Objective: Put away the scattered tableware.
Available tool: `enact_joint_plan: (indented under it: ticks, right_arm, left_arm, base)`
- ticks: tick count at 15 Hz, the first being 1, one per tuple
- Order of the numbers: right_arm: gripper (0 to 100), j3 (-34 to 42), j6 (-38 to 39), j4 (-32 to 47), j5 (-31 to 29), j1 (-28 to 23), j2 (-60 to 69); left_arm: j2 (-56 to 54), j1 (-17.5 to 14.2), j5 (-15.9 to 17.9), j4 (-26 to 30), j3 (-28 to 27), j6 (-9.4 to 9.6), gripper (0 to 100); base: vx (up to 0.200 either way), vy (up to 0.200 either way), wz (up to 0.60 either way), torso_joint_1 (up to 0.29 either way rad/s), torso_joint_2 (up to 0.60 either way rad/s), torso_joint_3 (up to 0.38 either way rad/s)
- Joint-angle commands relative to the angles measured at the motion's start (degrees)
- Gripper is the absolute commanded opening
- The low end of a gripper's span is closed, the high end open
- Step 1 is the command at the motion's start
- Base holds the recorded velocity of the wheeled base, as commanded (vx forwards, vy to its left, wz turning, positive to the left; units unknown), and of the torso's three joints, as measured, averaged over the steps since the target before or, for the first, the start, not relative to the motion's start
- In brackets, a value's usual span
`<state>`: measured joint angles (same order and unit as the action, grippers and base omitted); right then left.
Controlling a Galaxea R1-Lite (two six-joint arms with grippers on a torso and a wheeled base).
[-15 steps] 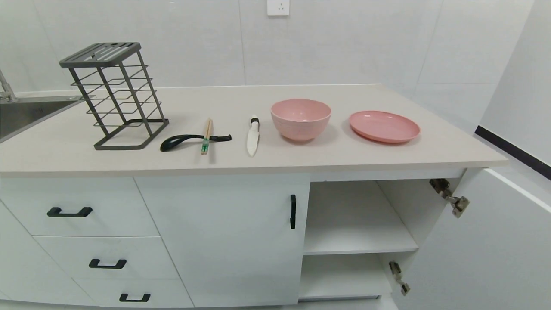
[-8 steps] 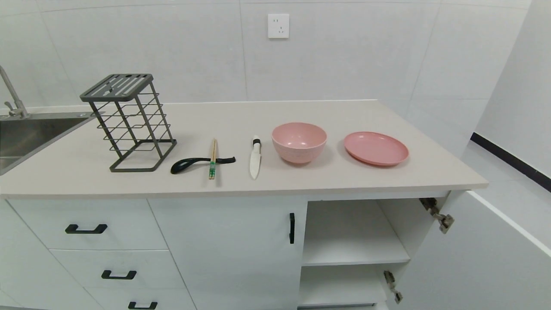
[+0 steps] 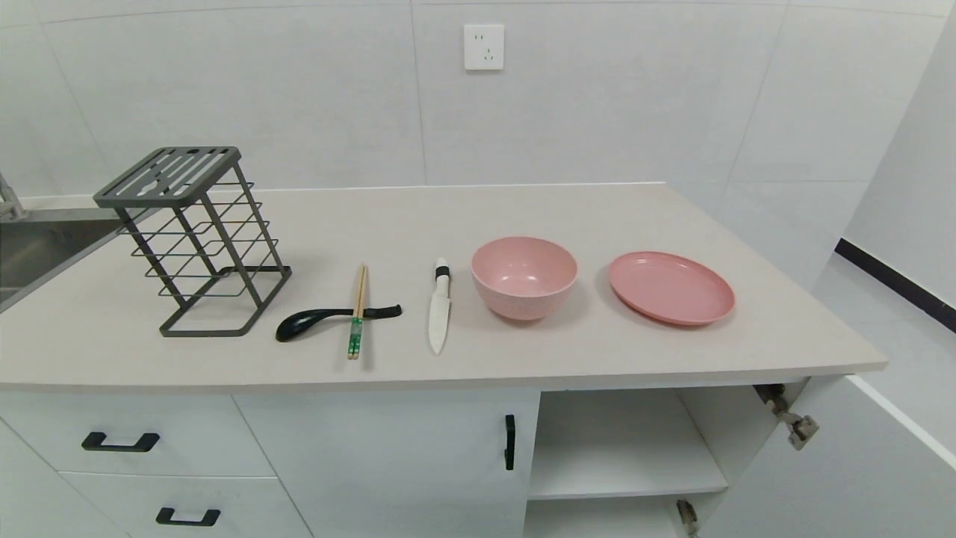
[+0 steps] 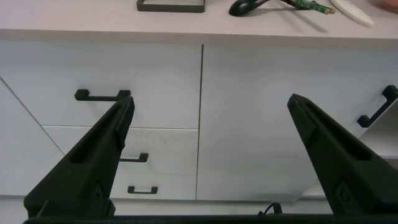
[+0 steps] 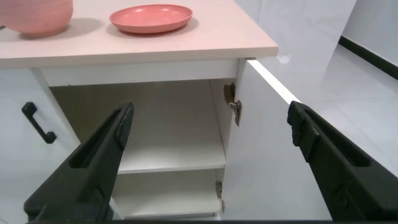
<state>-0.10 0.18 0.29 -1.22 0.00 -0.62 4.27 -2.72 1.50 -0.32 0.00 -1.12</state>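
Bowl, plate, knife, chopsticks and spoon lie on the table, above and beyond the left tool and right tool. Both gape wide, empty, below its edge; rising carelessly could clip that edge

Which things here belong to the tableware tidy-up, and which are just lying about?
Job: pink bowl, pink plate, white knife, chopsticks, black spoon; wire rack and open cabinet (likely storage).
Lying about: sink, wall socket, closed drawers.
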Motion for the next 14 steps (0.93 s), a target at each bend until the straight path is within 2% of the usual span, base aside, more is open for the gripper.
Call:
enact_joint_plan:
  ticks: [1,4,11,14]
  right_arm:
    - [100,0.01,-0.01,-0.03,0.08,0.00,-0.08]
    - [100,0.01,-0.01,-0.03,0.08,0.00,-0.08]
    - [100,0.01,-0.01,-0.03,0.08,0.00,-0.08]
    - [100,0.01,-0.01,-0.03,0.08,0.00,-0.08]
  left_arm:
    - [0.13,-0.01,-0.01,-0.03,0.00,-0.20,100]
    - [0.13,-0.01,0.17,0.05,0.00,0.42,100]
    - [0.13,-0.01,0.08,0.05,0.00,-0.02,100]
    - [0.13,-0.01,0.08,0.05,0.00,-0.11,100]
  base:
    - [0.000,0.000,0.00,0.000,0.00,0.000]
    - [0.000,-0.200,0.00,-0.007,-0.01,0.005]
    - [0.000,0.000,0.00,0.007,-0.01,-0.007]
    - [0.000,0.000,0.00,0.196,-0.37,-0.180]
